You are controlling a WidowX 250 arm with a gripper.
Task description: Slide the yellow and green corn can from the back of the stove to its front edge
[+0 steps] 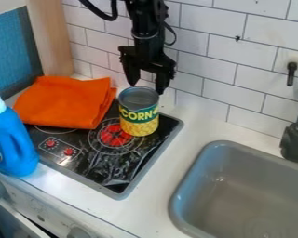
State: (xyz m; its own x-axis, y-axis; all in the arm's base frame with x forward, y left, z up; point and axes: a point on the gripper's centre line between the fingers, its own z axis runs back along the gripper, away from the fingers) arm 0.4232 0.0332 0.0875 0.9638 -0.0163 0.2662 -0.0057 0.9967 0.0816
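My gripper (146,87) hangs fingers down at the back of the stove, open, with its two fingers parted above the rear rim of a can (139,118). The can, with a green and yellow corn label, stands upright on the black stove top (102,160), beside the red burner marking. Whether a finger touches the can, I cannot tell. A folded orange cloth (64,102) lies over the stove's back left corner, left of the can. At the left edge stands a blue bottle (13,139) with a white cap.
A grey sink (251,190) is set into the counter at the lower right, with a dark faucet (295,139) at its right. White counter (170,158) runs between stove and sink. A tiled wall (207,60) rises behind, with a wooden panel (50,37) at the left.
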